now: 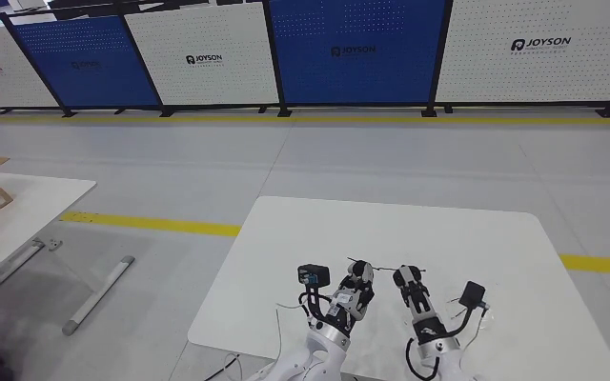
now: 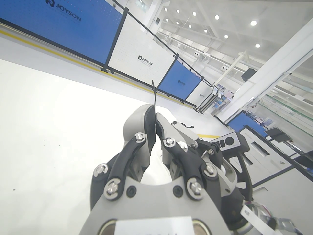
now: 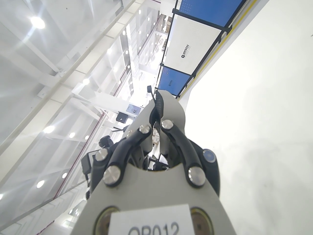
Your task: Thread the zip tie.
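The left gripper (image 2: 154, 112) is squeezed shut on a thin black zip tie (image 2: 153, 91). The pointy end of the tie pokes out past the fingertips. It sticks up and bends a little.

The right gripper (image 3: 157, 102) is squeezed shut too. It holds the other end of the tie, and the little square head (image 3: 149, 88) pokes out just past its fingertips.

From above, the left gripper is just beside the right gripper, on its left. Both are over the side of the white table (image 1: 381, 224) that is nearest the robot. They point about the same way, out across the table. A thin dark line seems to run from the right gripper to the left one. I think that is the middle of the tie, but it is too small to be sure.

The pointy end is not in the head yet, so the threading is not done. The pointy end is to the left of the right gripper, near but apart. I think the tip must turn sideways toward the head and line up with its tiny hole. The tie is bendy, so the tip could wobble and miss.
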`<state>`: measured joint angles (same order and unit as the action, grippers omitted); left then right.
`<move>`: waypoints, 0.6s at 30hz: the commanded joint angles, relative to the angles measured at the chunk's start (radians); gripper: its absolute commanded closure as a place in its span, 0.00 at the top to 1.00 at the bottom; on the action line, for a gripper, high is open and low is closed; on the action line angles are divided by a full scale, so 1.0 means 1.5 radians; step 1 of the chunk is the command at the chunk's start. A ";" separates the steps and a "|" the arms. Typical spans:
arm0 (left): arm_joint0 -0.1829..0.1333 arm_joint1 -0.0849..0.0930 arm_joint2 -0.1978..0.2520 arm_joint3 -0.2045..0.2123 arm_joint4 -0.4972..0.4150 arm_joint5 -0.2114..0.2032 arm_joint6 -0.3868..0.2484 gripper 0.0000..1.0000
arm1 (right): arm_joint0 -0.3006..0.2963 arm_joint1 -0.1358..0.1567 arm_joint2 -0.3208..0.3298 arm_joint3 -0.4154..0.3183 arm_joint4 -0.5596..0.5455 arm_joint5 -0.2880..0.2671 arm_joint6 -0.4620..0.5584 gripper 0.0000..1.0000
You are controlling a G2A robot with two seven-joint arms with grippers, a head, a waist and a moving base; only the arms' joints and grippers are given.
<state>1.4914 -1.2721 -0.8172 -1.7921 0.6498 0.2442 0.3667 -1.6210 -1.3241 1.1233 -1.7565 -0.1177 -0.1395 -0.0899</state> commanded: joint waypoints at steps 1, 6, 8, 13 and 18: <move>0.000 0.000 0.000 0.000 0.000 0.000 0.000 0.00 | -0.007 0.000 0.003 -0.004 -0.001 -0.005 0.002 0.00; 0.000 0.000 0.000 0.000 0.000 0.000 0.000 0.00 | -0.020 0.001 0.009 -0.013 -0.006 -0.015 0.005 0.00; 0.000 0.000 0.000 0.000 0.000 0.000 0.000 0.00 | -0.021 0.001 0.009 -0.015 -0.007 -0.016 0.006 0.00; 0.000 0.000 0.000 0.000 0.000 0.000 0.000 0.00 | -0.014 -0.001 0.006 -0.011 -0.011 -0.005 0.007 0.00; 0.000 0.000 0.000 0.000 0.000 0.000 0.000 0.00 | -0.012 -0.003 0.007 -0.010 -0.008 -0.006 0.002 0.00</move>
<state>1.4914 -1.2721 -0.8172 -1.7921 0.6498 0.2442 0.3667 -1.6388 -1.3282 1.1334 -1.7709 -0.1285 -0.1473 -0.0879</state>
